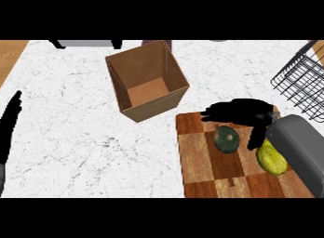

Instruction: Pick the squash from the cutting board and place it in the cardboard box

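A dark green round squash lies on the wooden cutting board at the lower right of the head view. A yellow-green elongated fruit lies on the board to its right, partly under my right forearm. My right hand hovers over the board's far edge, just beyond the squash, fingers spread to the left and the thumb hanging down beside the squash; it holds nothing. The open cardboard box stands upright to the upper left of the board. My left hand rests open at the left edge, fingers up.
A black wire basket stands at the right edge behind the board. Dark legs of some object show at the counter's far edge. A wooden floor strip borders the counter at the left.
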You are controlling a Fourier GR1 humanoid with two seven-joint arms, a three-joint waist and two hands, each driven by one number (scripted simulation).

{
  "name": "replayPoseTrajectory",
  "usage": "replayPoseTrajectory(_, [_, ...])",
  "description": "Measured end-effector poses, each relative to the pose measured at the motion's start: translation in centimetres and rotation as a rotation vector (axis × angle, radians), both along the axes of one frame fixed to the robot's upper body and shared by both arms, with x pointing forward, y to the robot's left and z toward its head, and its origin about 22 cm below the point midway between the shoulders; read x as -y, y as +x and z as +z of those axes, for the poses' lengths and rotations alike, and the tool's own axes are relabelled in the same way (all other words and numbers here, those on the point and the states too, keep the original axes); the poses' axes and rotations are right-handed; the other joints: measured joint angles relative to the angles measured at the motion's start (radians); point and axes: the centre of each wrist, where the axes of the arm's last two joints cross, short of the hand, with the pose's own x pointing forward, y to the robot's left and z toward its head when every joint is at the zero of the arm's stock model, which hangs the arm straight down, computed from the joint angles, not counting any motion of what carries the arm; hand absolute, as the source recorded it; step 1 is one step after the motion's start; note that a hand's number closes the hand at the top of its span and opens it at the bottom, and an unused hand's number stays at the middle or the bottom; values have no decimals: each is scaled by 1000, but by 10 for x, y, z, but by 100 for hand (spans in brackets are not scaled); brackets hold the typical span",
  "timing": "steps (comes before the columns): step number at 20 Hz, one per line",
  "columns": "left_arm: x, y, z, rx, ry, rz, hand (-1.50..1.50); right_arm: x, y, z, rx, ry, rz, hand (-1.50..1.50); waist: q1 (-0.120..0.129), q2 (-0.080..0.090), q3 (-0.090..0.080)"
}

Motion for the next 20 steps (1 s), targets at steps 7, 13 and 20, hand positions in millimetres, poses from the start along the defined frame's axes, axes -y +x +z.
replayPoseTrajectory(7, [6,-6,-9,-1,-7,0,0,-2,-19,6,4,30,34,-150,-5,-1,0])
replayPoseTrajectory(13, [2,-4,-4,-1,-3,1,0,-9,-30,4,19,-55,23,-150,-3,-1,0])
replayPoseTrajectory(20, [0,0,1,2,-3,-3,0,-24,-31,-19,5,-103,-18,150,1,1,0])
